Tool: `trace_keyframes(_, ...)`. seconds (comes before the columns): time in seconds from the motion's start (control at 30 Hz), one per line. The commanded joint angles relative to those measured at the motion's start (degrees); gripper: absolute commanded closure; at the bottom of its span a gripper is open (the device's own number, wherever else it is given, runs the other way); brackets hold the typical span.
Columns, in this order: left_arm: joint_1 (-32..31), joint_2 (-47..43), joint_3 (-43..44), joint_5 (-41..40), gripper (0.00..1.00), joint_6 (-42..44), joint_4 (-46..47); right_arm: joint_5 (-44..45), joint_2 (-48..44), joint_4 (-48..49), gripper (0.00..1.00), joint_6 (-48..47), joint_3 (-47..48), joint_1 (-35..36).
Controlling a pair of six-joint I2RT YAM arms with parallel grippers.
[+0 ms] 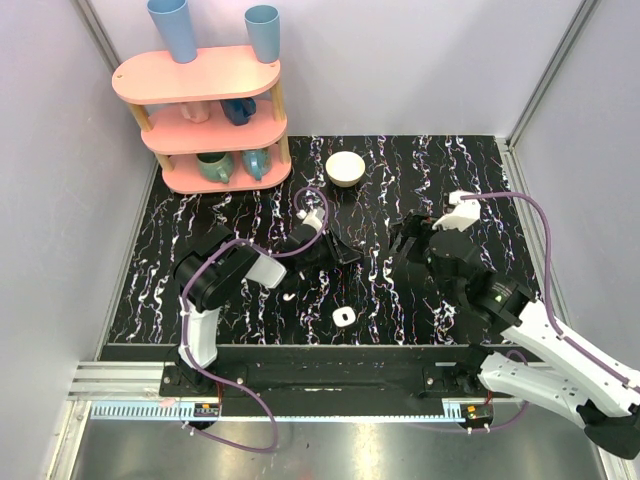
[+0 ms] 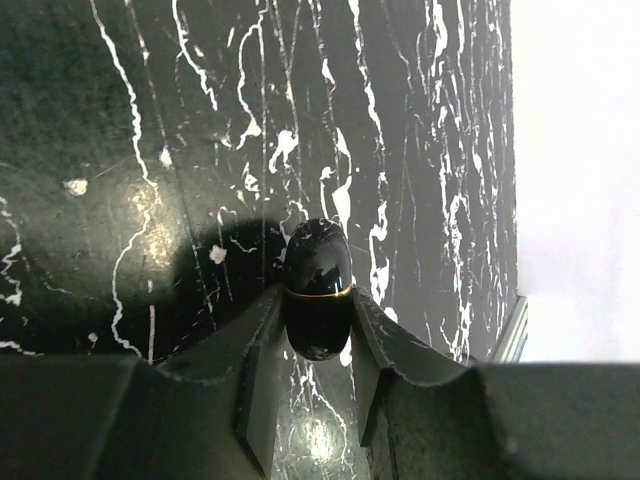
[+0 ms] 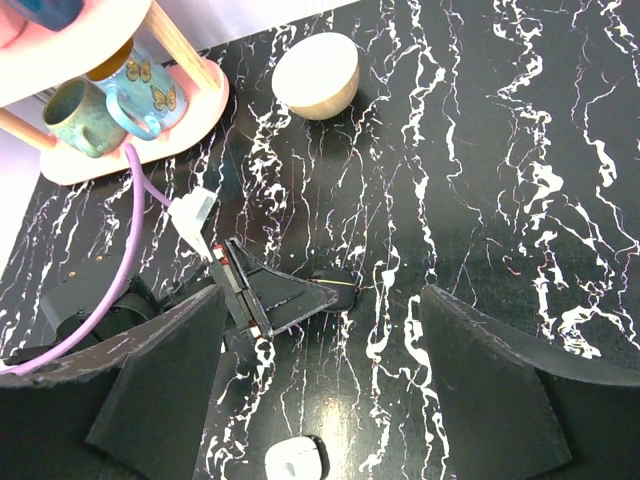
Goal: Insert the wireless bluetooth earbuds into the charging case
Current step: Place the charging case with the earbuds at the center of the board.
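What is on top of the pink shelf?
A left blue cup and a right blue cup stand on the top board of the pink shelf. The mugs on lower boards are partly covered by those above.

I count two grippers of my own: the left gripper [image 2: 318, 310] and the right gripper [image 3: 322, 310]. I see one pink shelf [image 1: 200, 80], and it has three tiers. There are two light blue tumblers: one tumbler [image 1: 175, 28] and a second tumbler [image 1: 262, 30]. The mugs number four: a pink mug [image 1: 196, 111], a dark blue mug [image 1: 238, 108], a teal mug [image 1: 213, 166] and a blue butterfly mug [image 1: 256, 163]. I see one cream bowl [image 1: 346, 167], one white charging case [image 1: 342, 317], one white earbud [image 1: 288, 296] that I can make out, and one black oval capsule [image 2: 318, 280].
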Motion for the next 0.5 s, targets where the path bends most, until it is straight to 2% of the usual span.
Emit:
trace_keyframes(0.0, -0.22, -1.39, 1.2, -0.31, 0.63, 2.13, -0.48, 0.73, -2.68, 1.4, 0.14, -0.5, -0.29, -0.48)
trace_keyframes(0.1, -0.31, -2.44, 0.67, -0.75, 0.48, 3.09, -1.45, 0.91, -2.77, 1.41, 0.14, -1.47, -0.29, -0.48)
trace_keyframes(0.17, -0.22, -3.14, 0.75, -1.01, 0.44, 4.49, -3.02, 0.82, -2.42, 1.41, 0.14, -1.64, -0.38, -0.48)
trace_keyframes(0.47, -0.22, -10.78, 0.67, -7.86, 0.4, 12.93, -14.18, -0.32, -1.63, 1.41, 0.14, -1.47, -0.99, -0.48)
